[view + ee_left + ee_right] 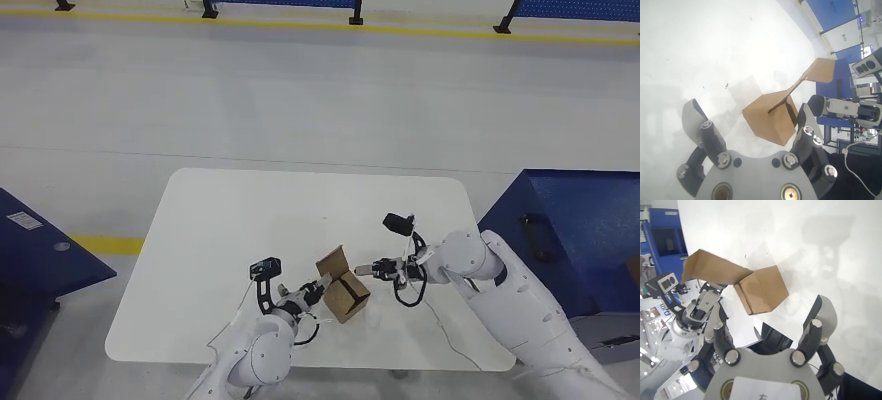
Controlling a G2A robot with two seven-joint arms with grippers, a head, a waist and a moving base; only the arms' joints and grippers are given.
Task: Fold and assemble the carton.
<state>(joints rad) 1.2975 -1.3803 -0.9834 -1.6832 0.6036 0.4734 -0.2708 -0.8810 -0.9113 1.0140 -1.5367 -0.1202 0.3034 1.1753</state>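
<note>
One brown carton (347, 293) sits on the white counter (230, 230) between the two grippers, with one flap raised. The left gripper (747, 109) is spread wide, and the carton's corner lies just ahead between its fingers. The right gripper (770, 311), also spread apart, faces the carton from the opposite side. A blue bin (45, 262) stands off the counter outward of the left gripper, and a second blue bin (575, 215) stands outward of the right.
</note>
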